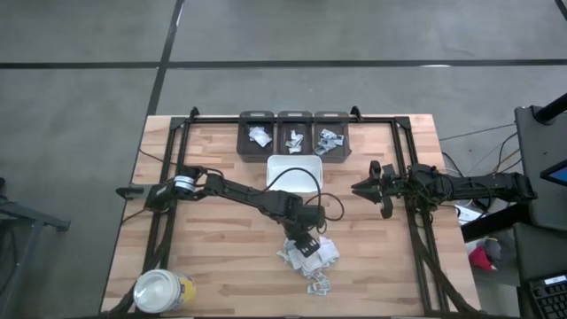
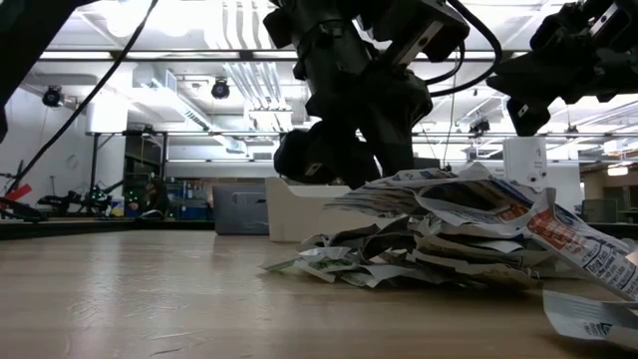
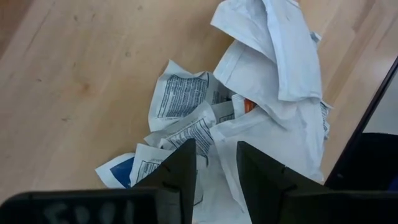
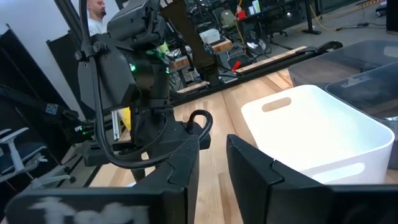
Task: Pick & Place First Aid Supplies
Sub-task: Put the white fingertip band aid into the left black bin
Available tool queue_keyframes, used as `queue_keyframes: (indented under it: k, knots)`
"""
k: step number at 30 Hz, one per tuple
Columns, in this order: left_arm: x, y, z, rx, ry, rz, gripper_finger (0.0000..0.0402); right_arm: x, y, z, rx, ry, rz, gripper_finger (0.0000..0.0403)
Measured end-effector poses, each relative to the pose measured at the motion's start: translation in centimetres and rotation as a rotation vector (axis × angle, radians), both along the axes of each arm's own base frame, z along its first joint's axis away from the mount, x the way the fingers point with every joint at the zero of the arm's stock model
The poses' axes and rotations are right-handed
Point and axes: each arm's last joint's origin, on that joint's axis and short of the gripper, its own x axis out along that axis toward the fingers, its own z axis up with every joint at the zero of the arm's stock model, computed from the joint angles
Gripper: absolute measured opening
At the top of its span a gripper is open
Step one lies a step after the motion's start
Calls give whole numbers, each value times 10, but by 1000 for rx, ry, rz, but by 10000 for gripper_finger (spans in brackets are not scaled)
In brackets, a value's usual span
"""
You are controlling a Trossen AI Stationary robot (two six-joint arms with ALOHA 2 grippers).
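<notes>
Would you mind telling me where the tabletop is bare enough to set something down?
The widest bare wood lies between the yellow jar and the heap of packets, and again past the heap toward the table's right edge. It is crowded at the middle: the left hand sits on the heap, with the white tray and three dark bins behind it.

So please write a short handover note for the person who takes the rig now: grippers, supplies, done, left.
Left gripper: over the pile of packets, fingers apart, a packet edge between them; grip not confirmed.
Right gripper: waits in the air right of the white tray, holds nothing.
Done: some packets lie in the three dark bins.
Left: most of the pile, plus loose packets near the front edge.
</notes>
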Motion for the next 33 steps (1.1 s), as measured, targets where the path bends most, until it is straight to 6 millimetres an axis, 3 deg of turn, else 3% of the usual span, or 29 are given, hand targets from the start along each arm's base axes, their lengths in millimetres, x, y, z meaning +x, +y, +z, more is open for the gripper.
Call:
queue_keyframes:
  k: [22, 33]
  knots:
    - [1, 0, 1, -16, -12, 3, 108, 0, 0, 0, 0, 0, 0, 65]
    - [4, -2, -6, -45, -2, 5, 108, 0, 0, 0, 0, 0, 0, 81]
